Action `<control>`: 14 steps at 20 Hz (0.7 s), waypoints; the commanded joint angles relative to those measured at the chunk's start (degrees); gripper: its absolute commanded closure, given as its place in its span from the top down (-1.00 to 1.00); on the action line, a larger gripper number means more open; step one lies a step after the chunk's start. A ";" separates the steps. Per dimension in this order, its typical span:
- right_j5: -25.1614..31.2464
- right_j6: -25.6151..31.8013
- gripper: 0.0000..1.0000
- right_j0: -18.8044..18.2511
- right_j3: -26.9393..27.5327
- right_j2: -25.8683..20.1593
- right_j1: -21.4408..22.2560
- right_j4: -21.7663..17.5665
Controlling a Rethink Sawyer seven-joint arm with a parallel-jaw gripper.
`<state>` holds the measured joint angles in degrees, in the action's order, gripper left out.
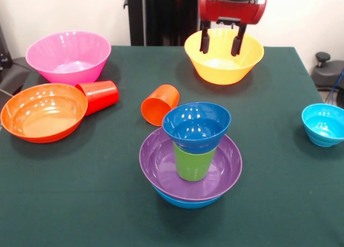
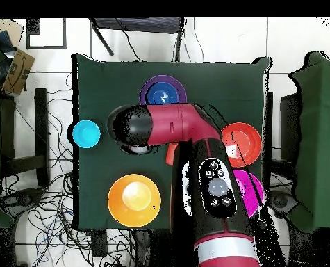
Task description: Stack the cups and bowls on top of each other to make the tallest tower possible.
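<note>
Tower mid-table: blue bowl, purple bowl, upright green cup, dark blue bowl on top.
Gripper hangs over the table between the tower and the empty yellow bowl, fingers spread, holding nothing. Beside the tower lie the orange cup and red cup, on their sides; orange bowl, pink bowl and cyan bowl stand empty near the table edges.

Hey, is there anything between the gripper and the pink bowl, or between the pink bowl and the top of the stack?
Nothing visible blocks either path. The gripper hangs open above the table between the yellow bowl and the tower, with the orange cup low on the way to the pink bowl. The red cup and orange cup lie low on their sides toward the tower; a lifted bowl should clear them.
</note>
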<state>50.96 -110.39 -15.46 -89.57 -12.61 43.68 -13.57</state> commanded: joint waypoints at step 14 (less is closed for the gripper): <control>10.45 17.35 1.00 -4.13 14.22 -8.82 -8.76 -5.41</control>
<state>53.56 -110.34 -18.31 -80.80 -15.87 38.25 -13.59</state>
